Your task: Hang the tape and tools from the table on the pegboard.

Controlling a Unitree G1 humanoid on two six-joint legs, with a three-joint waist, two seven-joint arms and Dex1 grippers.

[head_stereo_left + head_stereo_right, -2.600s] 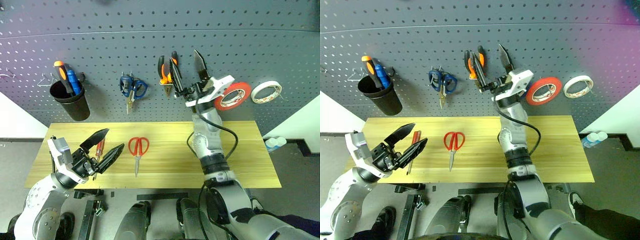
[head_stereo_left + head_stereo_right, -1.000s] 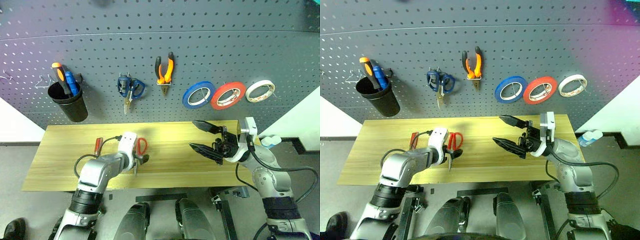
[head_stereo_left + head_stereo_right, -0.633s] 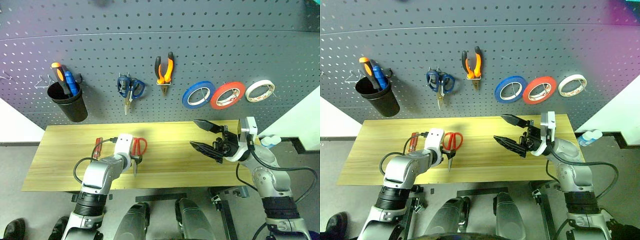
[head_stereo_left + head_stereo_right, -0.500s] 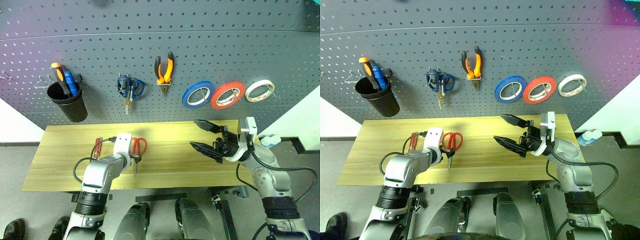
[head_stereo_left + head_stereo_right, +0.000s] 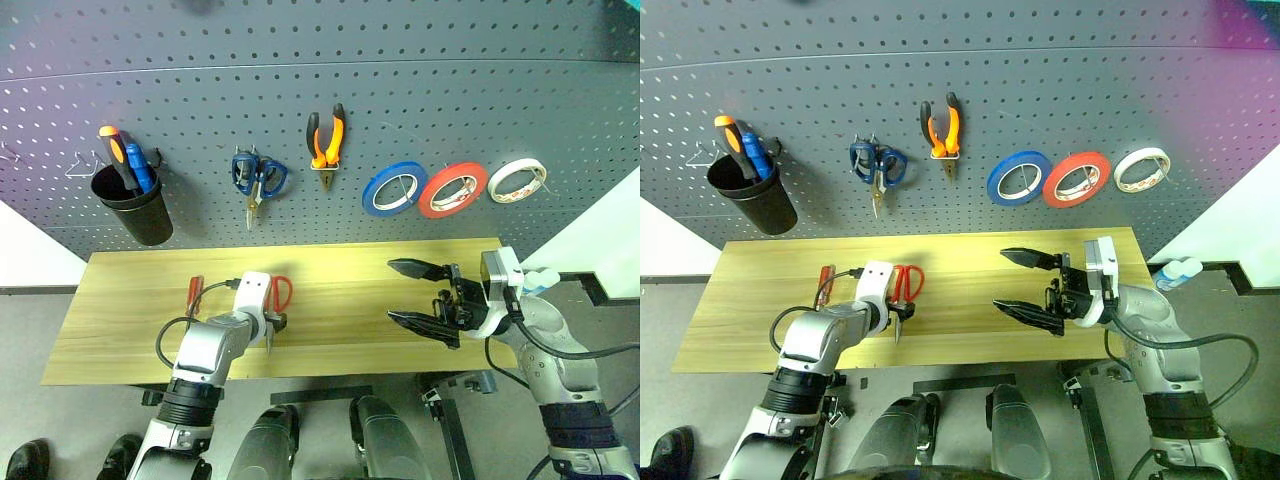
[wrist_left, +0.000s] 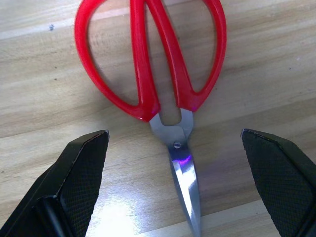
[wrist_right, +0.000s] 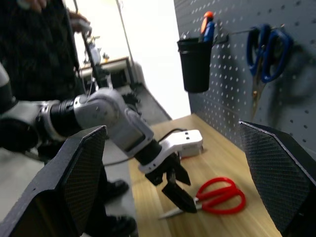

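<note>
Red-handled scissors (image 5: 281, 292) lie flat on the table (image 5: 340, 300), blades toward its front edge. My left gripper (image 5: 273, 324) hangs open just above them, one finger on each side of the pivot (image 6: 174, 145). A slim red-handled screwdriver (image 5: 195, 293) lies to the left of the scissors. On the pegboard (image 5: 420, 90) hang the orange-and-black pliers (image 5: 327, 140) and the red-orange tape (image 5: 453, 190). My right gripper (image 5: 392, 290) is open and empty over the right half of the table, pointing left.
Also on the pegboard are a blue roll (image 5: 394, 189), a white roll (image 5: 517, 180), blue-handled scissors (image 5: 258, 178) and a black cup (image 5: 132, 205) with screwdrivers. A person (image 7: 39, 39) stands beyond the table's left end. A bottle (image 5: 540, 278) sits off the table's right end.
My right arm has come back from the pegboard to over the table. In the last second my left gripper has sunk a little over the red scissors, and the right gripper has turned slightly.
</note>
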